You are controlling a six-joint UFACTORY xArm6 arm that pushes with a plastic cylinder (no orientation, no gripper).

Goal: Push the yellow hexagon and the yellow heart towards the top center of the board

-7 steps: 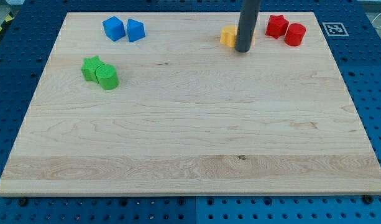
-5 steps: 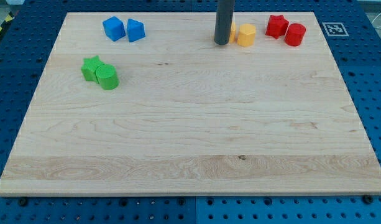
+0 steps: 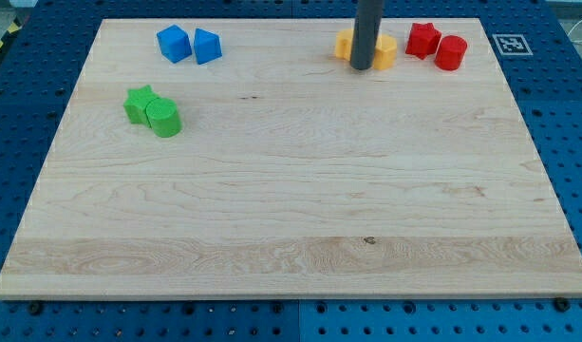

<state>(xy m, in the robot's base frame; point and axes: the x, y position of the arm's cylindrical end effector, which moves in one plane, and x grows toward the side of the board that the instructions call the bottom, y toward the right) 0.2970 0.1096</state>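
Note:
Two yellow blocks sit near the top edge of the board, right of centre. One yellow block (image 3: 344, 44) shows to the left of my rod, the other yellow block (image 3: 385, 51) to its right. The rod covers part of each, so I cannot tell which is the hexagon and which the heart. My tip (image 3: 362, 66) rests on the board between them, at their lower edge.
Two red blocks, a star (image 3: 422, 39) and a cylinder (image 3: 451, 52), sit just right of the yellow pair. Two blue blocks (image 3: 174, 44) (image 3: 207, 46) are at the top left. A green star (image 3: 139, 103) and green cylinder (image 3: 163, 119) sit at the left.
My tip swung left past the yellow blocks, then came back right and now sits between them. The yellow blocks shifted only slightly.

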